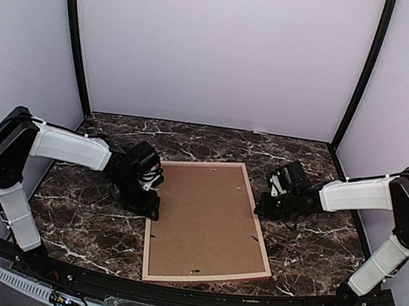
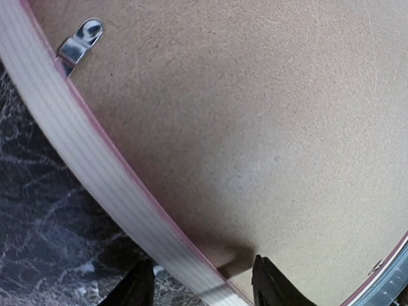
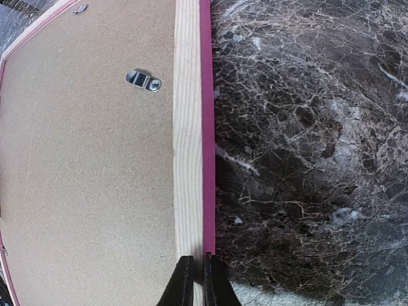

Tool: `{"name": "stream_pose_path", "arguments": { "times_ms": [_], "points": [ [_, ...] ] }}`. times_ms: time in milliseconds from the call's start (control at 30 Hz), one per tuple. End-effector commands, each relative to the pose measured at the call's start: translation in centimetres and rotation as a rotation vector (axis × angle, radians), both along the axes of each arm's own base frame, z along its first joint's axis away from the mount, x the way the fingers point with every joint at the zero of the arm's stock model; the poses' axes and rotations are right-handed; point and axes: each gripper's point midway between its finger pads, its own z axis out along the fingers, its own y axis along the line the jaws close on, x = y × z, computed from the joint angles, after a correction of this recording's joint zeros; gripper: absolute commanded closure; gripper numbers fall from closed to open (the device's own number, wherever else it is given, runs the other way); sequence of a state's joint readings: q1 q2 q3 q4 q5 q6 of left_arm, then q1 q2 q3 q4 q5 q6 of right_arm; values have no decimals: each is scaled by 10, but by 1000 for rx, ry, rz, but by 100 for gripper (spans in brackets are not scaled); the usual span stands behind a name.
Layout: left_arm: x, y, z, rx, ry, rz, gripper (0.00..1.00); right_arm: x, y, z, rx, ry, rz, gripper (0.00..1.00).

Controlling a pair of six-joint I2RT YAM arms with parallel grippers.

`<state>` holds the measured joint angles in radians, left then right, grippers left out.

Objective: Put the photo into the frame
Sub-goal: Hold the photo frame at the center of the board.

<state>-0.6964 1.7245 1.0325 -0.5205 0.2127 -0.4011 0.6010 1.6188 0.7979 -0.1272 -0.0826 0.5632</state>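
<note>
The frame (image 1: 206, 278) lies flat, back up, mid-bench (image 1: 81, 219), with the backing board (image 1: 207, 218) set inside it. The left claw (image 1: 152, 208) straddles the frame's left rail, and the right claw (image 1: 261, 209) sits over its right rail. Clips (image 3: 143, 80) lie on the board just inside the frame's rails.

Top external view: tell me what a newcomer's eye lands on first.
The frame lies back-up in the middle of the dark marble table, with a brown backing board filling it. Both arms reach in from the sides. The left tool stands open astride the left rail, and the right tool is shut at the right rail's edge.
</note>
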Motion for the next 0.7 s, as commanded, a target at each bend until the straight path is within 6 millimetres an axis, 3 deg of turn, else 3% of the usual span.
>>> {"name": "stream_pose_path", "arguments": {
  "times_ms": [0,300,500,667],
  "points": [
    [15,-4,0,7,-28,0,48,-27,-8,-18,-13,95,0,91],
    [27,-5,-4,45,-52,-11,71,-35,-1,-3,9,64,4,83],
    [30,-2,-5,75,-63,-17,78,-15,-7,18,-54,-14,-13,61],
    [32,2,-5,93,-75,-18,79,9,-13,21,-131,-59,-29,43]
  ]
}}
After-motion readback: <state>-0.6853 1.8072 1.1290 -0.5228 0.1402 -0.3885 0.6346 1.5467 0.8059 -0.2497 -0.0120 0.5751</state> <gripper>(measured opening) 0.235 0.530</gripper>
